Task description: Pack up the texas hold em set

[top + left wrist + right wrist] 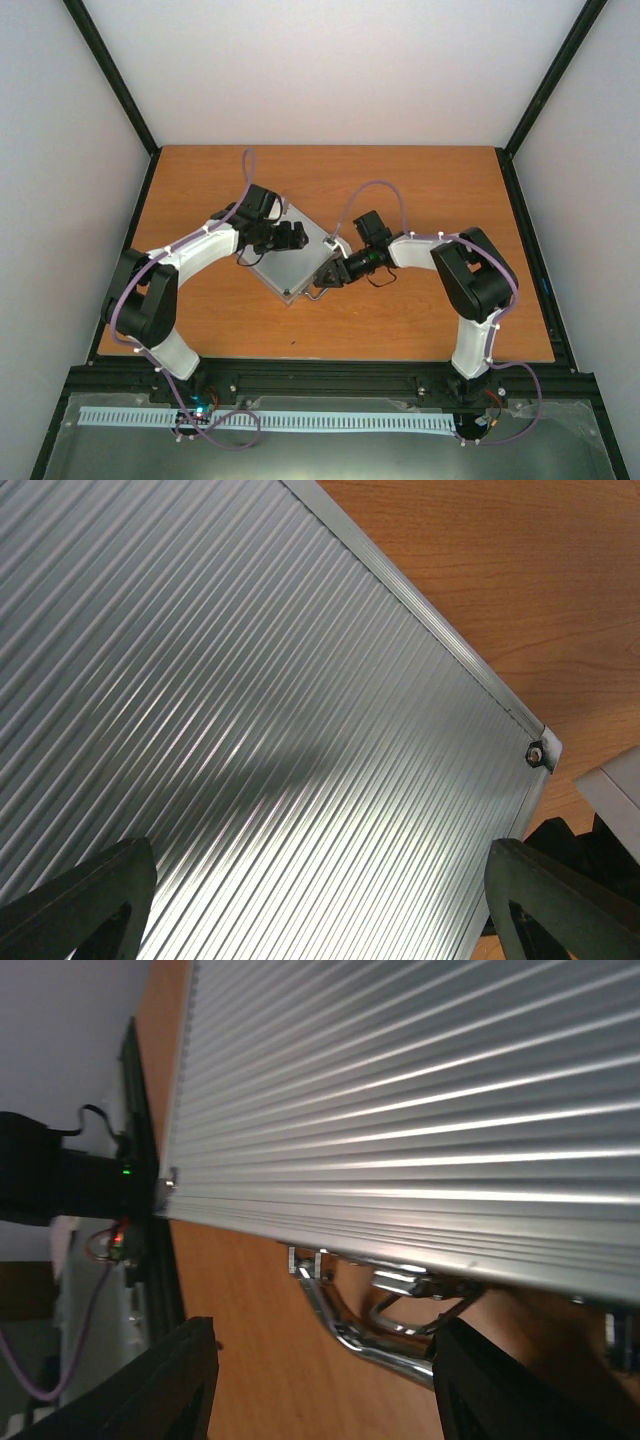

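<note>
Left gripper (293, 237) released above closed aluminium case (283, 268) on bench (420, 320).
Right gripper (325, 275), also released, faces its metal handle (355, 1335).

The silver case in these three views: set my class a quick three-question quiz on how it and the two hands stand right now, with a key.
1. True or false: the silver case lies flat with its lid shut.
2. Which part is the right hand nearest? A) the metal handle B) the far corner C) the middle of the lid
3. Fill in: above the lid, the left hand is ___ (open or shut).

Key: 1 true; 2 A; 3 open.
</note>
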Available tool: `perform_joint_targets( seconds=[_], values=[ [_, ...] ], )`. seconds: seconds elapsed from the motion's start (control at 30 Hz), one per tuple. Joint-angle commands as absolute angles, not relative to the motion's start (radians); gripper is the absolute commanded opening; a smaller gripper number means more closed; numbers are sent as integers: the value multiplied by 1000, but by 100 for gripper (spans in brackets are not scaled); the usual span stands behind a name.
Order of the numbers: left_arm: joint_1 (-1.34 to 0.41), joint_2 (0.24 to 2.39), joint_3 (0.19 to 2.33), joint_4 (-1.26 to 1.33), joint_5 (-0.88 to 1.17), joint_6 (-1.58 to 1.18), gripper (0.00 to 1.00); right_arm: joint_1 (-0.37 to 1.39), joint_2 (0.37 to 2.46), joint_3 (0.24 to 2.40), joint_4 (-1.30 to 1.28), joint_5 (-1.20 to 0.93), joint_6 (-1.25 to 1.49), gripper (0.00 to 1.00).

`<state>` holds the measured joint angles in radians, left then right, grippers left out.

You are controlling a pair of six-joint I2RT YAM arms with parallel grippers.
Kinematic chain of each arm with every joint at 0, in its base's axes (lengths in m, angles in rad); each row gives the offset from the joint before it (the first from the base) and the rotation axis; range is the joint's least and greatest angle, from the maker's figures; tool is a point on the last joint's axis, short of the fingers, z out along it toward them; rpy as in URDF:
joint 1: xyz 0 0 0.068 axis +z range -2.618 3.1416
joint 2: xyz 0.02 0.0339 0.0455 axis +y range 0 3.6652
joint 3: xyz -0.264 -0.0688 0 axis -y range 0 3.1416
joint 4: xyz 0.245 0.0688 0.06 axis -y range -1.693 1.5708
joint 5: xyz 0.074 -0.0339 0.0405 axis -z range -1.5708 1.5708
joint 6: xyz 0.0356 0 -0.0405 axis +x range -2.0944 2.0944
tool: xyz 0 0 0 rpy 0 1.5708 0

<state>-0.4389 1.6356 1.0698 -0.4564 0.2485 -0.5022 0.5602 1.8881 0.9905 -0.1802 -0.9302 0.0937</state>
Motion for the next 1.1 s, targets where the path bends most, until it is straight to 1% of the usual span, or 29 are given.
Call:
perform_joint_targets(
  seconds=[0.0,0.3,0.77,1.07],
  values=[
    [-440,1707,991,-585,214,-524,93,543,1897,973,-112,-1086,117,60],
    [-440,1708,975,-580,215,-523,93,542,1913,996,-118,-1076,120,60],
    [-440,1749,1023,-587,231,-505,93,535,1908,1072,-164,-1084,119,60],
    [-440,1716,1025,-598,245,-506,93,536,1925,1122,-191,-1066,121,60]
  ],
)
